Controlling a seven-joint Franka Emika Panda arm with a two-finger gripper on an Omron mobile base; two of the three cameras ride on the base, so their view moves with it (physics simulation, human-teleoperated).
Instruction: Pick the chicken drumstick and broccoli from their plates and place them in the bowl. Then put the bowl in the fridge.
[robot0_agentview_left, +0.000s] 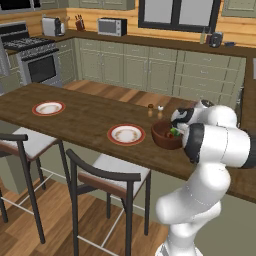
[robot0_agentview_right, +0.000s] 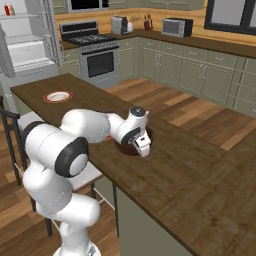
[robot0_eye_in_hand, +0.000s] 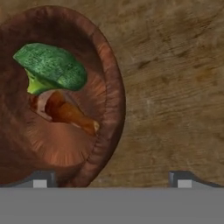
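The dark wooden bowl (robot0_eye_in_hand: 105, 78) stands on the brown counter (robot0_agentview_left: 85, 117) and holds both the green broccoli (robot0_eye_in_hand: 50, 65) and the reddish-brown chicken drumstick (robot0_eye_in_hand: 65, 111), the floret lying partly over the drumstick. My gripper (robot0_eye_in_hand: 111, 180) hangs open over the bowl's rim, one fingertip (robot0_eye_in_hand: 39, 179) on the inside and the other outside above bare wood. From the right base, the gripper (robot0_agentview_right: 142, 148) covers most of the bowl (robot0_agentview_right: 122, 146). Two red-rimmed plates (robot0_agentview_left: 126, 134) (robot0_agentview_left: 48, 108) lie bare to the left of the bowl (robot0_agentview_left: 161, 137). The fridge (robot0_agentview_right: 25, 45) stands open at the far left.
Two stools (robot0_agentview_left: 107, 172) (robot0_agentview_left: 20, 142) stand along the counter's near side. Small shakers (robot0_agentview_left: 150, 110) sit just behind the bowl. A steel range (robot0_agentview_right: 97, 55) and green cabinets line the back wall, with wood floor between them and the counter.
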